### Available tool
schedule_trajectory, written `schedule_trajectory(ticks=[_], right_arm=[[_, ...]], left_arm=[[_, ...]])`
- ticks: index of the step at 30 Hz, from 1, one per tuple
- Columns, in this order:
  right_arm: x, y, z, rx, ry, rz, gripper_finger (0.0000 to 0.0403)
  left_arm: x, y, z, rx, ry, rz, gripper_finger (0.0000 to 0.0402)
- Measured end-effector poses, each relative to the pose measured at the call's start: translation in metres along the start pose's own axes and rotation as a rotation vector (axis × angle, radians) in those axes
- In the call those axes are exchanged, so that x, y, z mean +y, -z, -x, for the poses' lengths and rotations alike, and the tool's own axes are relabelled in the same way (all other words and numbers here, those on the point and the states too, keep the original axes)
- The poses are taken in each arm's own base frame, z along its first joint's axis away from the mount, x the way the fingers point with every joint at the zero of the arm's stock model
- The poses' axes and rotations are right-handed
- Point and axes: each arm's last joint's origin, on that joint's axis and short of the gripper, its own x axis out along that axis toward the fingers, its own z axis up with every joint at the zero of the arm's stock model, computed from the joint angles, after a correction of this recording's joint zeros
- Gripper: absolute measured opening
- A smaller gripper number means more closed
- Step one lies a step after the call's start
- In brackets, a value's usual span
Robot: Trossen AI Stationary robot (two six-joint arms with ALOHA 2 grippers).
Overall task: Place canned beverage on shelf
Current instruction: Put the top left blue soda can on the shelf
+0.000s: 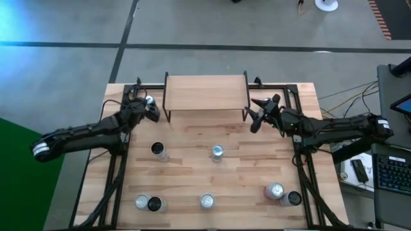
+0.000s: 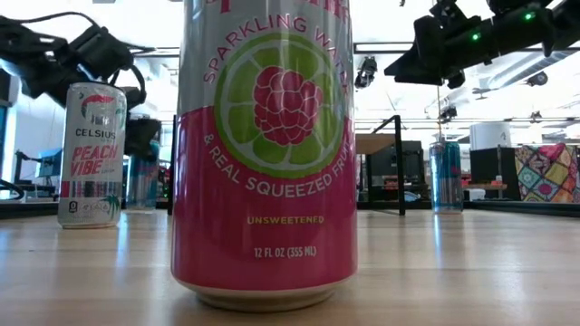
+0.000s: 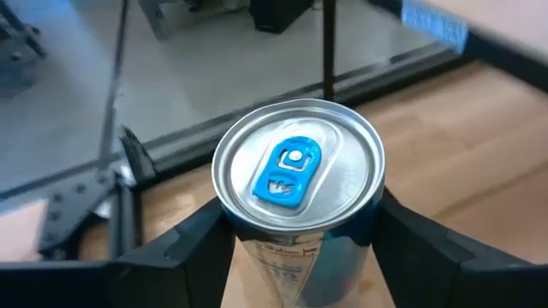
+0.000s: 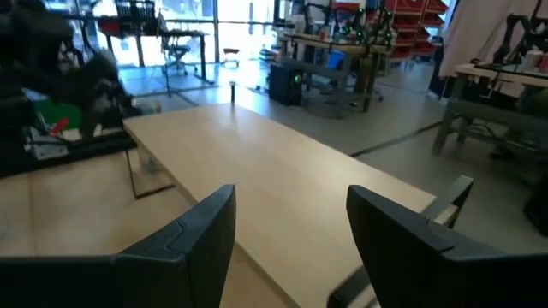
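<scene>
closest to the lens: a pink and green sparkling water can pretty much fills the low view, standing upright on the tabletop. Nobody's touching it.
left gripper: off the shelf's left end, fingers on either side of a blue-tab can. In the left wrist view the pads sit right at the can's sides just under the rim, so I'd call it pinching the can, or as good as.
that can: upright beside the shelf's left legs, not on the plank yet.
shelf: wood top looks bare, at the far middle of the table.
right gripper: hangs off the shelf's right end, fingers spread with nothing between them, looking across the plank in the right wrist view.
other cans: several more stand loose nearer the front edge, well apart from both arms.
how it'll handle: my guess is stiff if full, but thin-walled and slick, so squeeze the round side wall mid to upper body, gently. Keep it vertical, it's tall and tips easily.
</scene>
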Motion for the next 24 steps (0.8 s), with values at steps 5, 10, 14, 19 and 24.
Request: schedule_trajectory(ticks=[5,10,14,19,24], right_arm=[[-0.003,-0.001,0.006,0.010,0.001,0.006,0.0215],[-0.006,-0.006,0.010,-0.017,0.001,-0.009,0.0215],[-0.006,-0.006,0.011,-0.014,-0.001,-0.007,0.0215],[-0.007,-0.005,0.011,-0.003,-0.002,-0.001,0.0215],[-0.005,-0.006,0.011,-0.006,-0.052,-0.001,0.0215]], left_arm=[[0.002,-0.035,0.012,-0.009,0.004,-0.015,0.0232],[0.004,-0.082,0.029,0.000,0.000,-0.101,0.0232],[0.005,-0.122,0.041,-0.005,0.004,-0.148,0.0232],[-0.003,-0.166,0.046,-0.031,0.063,-0.174,0.0232],[-0.018,-0.200,0.039,-0.052,0.140,-0.206,0.0232]])
